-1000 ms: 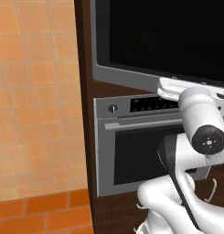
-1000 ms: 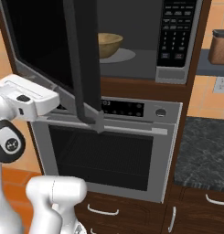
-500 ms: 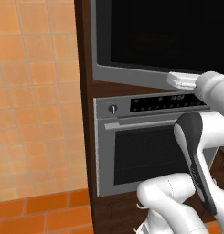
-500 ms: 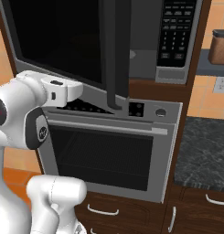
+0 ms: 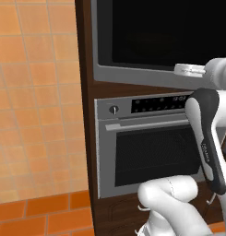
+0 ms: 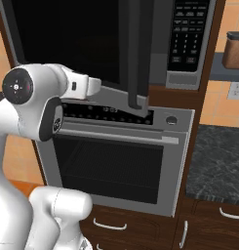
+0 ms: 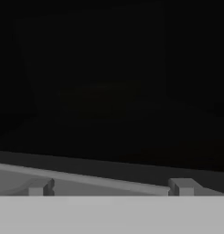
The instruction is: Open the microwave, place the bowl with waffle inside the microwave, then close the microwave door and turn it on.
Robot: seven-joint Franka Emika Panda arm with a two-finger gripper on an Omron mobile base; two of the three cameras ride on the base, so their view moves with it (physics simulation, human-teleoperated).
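Observation:
The microwave (image 6: 185, 73) is built in above the oven, its keypad (image 6: 185, 34) showing at the right. The microwave door (image 6: 67, 39), black glass in a grey frame, stands partly swung, its edge (image 6: 135, 53) towards the right base view. My gripper (image 6: 97, 88) is against the door's grey bottom strip (image 5: 133, 73); the white hand (image 5: 190, 69) meets that strip. In the hand view the gripper (image 7: 111, 186) faces the dark glass (image 7: 109, 100) from close up, open, with nothing between the fingertips (image 7: 40, 186). The bowl is hidden behind the door.
Directly below sits a grey oven (image 5: 151, 152) with a knob (image 5: 114, 109) and bar handle (image 6: 116, 136). At the right are a dark stone counter (image 6: 218, 161) and a brown canister (image 6: 234, 49). An orange tiled wall (image 5: 36, 92) lies left, and drawers (image 6: 109, 224) run beneath.
The door has swung further towards the microwave front with my hand moving along its bottom strip. The bowl, visible inside a second ago, is now covered by the door.

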